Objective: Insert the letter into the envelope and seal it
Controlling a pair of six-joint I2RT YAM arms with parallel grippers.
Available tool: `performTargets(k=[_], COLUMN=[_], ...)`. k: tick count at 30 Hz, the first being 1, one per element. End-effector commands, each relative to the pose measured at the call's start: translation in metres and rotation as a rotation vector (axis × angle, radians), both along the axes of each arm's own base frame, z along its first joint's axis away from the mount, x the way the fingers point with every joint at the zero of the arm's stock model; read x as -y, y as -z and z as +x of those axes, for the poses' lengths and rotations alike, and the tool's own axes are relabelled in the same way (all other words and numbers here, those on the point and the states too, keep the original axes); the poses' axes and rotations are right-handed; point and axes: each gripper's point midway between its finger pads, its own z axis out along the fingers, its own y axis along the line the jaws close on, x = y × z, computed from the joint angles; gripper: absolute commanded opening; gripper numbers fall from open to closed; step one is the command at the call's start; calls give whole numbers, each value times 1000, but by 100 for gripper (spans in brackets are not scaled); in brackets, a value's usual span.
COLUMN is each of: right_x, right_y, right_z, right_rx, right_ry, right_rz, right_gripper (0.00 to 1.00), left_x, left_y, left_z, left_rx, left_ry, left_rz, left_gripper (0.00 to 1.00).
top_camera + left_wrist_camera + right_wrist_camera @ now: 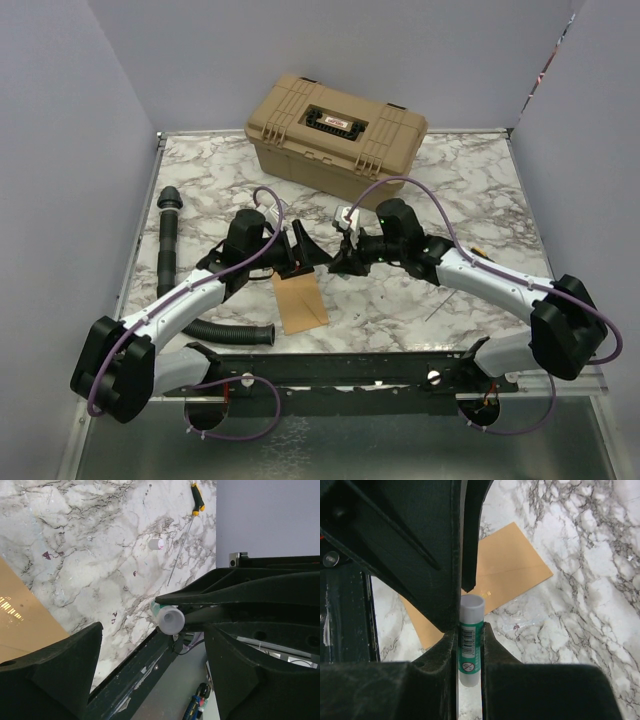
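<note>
The kraft-brown envelope (300, 303) lies flat on the marble table below both grippers; it also shows in the right wrist view (512, 562) and at the left edge of the left wrist view (20, 620). No separate letter sheet shows. My right gripper (342, 262) (470, 630) is shut on a green-and-white glue stick (470, 640), held above the envelope's edge. My left gripper (312, 255) (154, 630) is open, its fingers (415, 540) close on either side of the stick's white end (169, 619).
A tan hard case (336, 128) stands at the back. A black corrugated hose (170, 262) lies at the left. A small white cap (156, 544) and a yellow-handled screwdriver (197, 501) lie on the marble to the right.
</note>
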Motion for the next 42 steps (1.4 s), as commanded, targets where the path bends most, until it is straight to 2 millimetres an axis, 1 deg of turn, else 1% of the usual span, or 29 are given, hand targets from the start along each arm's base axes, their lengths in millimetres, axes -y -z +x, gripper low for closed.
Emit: performTargets(k=[1,2,4,7,11,17,20,23,24,26,27,28,29,31,32,33,36,38,40,42], right_x=[-9,-10,-12,-13,-16,-21,-22,-22,-22,-21,-20,-19,-18,-16,-15,-15,-11,-10,-7,0], right_y=[-6,-7,-9,-8,-5,-1,-2,-1,0,3,5,7,10,15,16,17,16,10,0,-14], right_z=[-13,-16,-17,-16,-16,-12,-10,-11,-12,-12,-10,-7,-4,2,4,3,-4,-5,-2,8], right_rx=[-29,-36,-43,-40,-54,-66,-62,-64,-67,-75,-78,-85,-97,-130,-151,-188,-286,-336,-356,-375], right_ry=[-85,-98,-107,-106,-119,-117,-115,-123,-126,-121,-107,-89,-58,0,25,48,92,152,241,377], right_rz=[18,26,37,39,38,36,41,39,34,19,10,-1,-13,-37,-46,-54,-72,-47,1,72], right_gripper=[0,0,0,1,0,1,0,0,1,1,1,3,7,29,42,49,58,61,67,71], left_x=[1,1,0,2,3,8,9,8,8,9,9,9,9,9,8,6,0,-4,-7,-10], left_y=[-1,1,5,8,13,12,15,20,21,21,21,21,21,23,24,26,32,36,34,32], left_z=[0,-1,-2,-6,-12,-25,-30,-31,-31,-30,-29,-29,-28,-24,-21,-17,-2,8,17,27], left_rx=[-1,-6,-15,-33,-55,-81,-94,-105,-108,-112,-110,-109,-106,-98,-96,-97,-87,-67,-40,-12], left_ry=[8,7,6,28,46,132,158,158,158,157,156,157,154,136,117,94,9,-45,-89,-138], left_rz=[-42,-41,-40,-53,-60,-109,-111,-104,-104,-106,-107,-107,-105,-96,-87,-79,-46,-22,-15,-6], left_gripper=[82,80,71,59,53,46,36,24,19,2,0,0,0,0,0,0,0,0,0,0])
